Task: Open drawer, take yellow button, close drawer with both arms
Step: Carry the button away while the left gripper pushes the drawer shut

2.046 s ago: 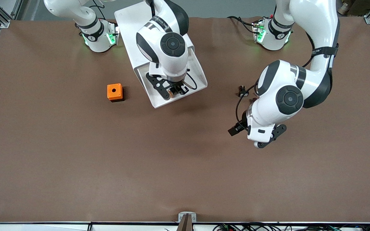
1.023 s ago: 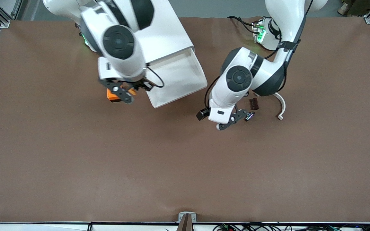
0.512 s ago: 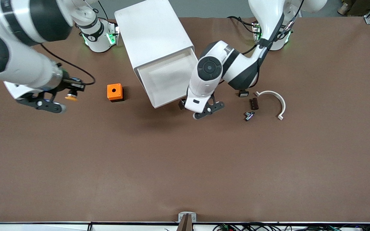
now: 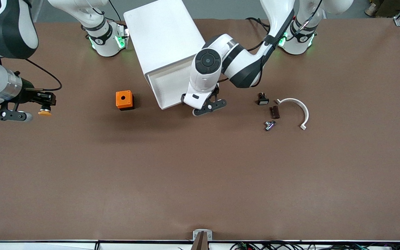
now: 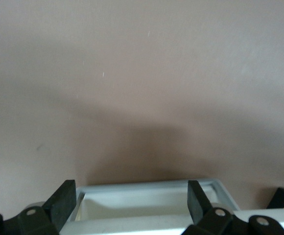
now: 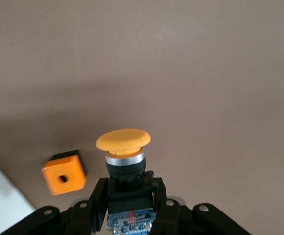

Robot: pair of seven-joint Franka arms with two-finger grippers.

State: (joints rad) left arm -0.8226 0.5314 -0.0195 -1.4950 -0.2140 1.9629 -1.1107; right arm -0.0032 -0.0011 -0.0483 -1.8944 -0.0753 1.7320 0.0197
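The white cabinet (image 4: pixel 165 38) stands near the arms' bases with its top drawer (image 4: pixel 167 85) part way out. My left gripper (image 4: pixel 206 105) is at the drawer's front, at the corner toward the left arm's end. In the left wrist view it (image 5: pixel 130 196) is open, with the drawer's front rim (image 5: pixel 147 210) between the fingers. My right gripper (image 4: pixel 43 104) is shut on the button (image 4: pixel 43 111) and holds it above the table toward the right arm's end. The right wrist view shows the orange cap (image 6: pixel 123 139) sticking out of the gripper (image 6: pixel 127 200).
An orange cube with a hole (image 4: pixel 124 99) sits beside the cabinet; it also shows in the right wrist view (image 6: pixel 63 172). Toward the left arm's end lie a small black switch (image 4: pixel 262 99), a brown piece (image 4: pixel 274 111), a metal part (image 4: pixel 269 125) and a white curved strip (image 4: pixel 299 107).
My right gripper carried the button out of the drawer, past the orange cube, toward the right arm's end. My left gripper swung in to the drawer's front, and the drawer sits farther in.
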